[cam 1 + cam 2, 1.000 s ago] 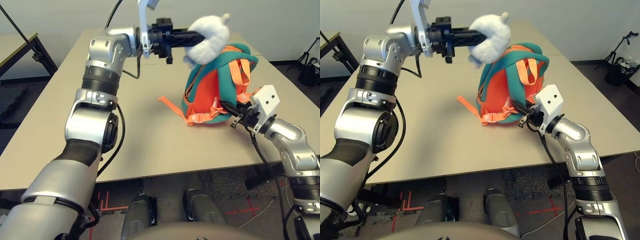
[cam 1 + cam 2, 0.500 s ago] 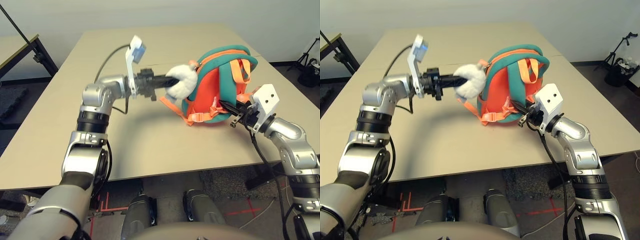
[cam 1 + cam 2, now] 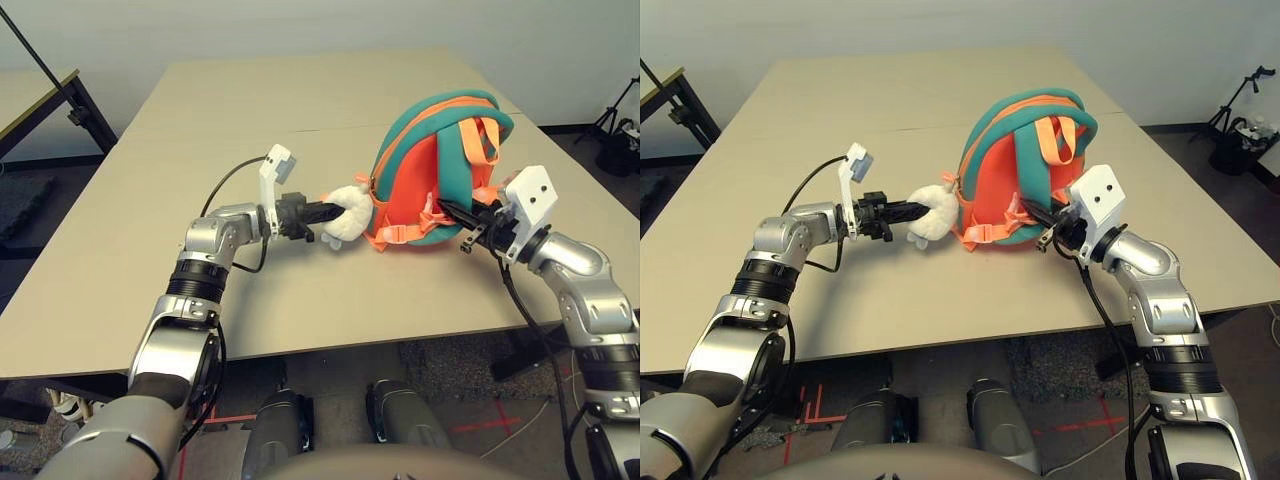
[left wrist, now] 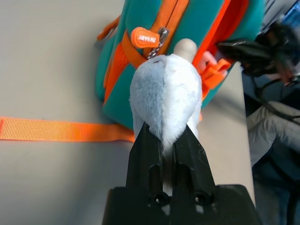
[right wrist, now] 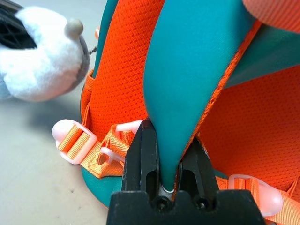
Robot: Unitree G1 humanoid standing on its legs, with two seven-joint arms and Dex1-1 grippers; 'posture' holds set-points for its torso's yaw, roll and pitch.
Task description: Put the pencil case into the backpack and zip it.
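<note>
Left wrist view: left gripper (image 4: 168, 140) clamped on backpack's (image 3: 440, 160) squashy plush head (image 4: 166, 101), right gripper (image 5: 168, 154) pinching teal strap (image 5: 197, 65); soft, floppy bag upright on table (image 3: 300, 290), pencil case not visible, prob. inside.

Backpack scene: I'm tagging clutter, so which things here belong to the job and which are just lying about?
In the job:
- backpack
- plush head, held by the left gripper
- teal strap, held by the right gripper

Just lying about: nothing

No pencil case is visible.
</note>
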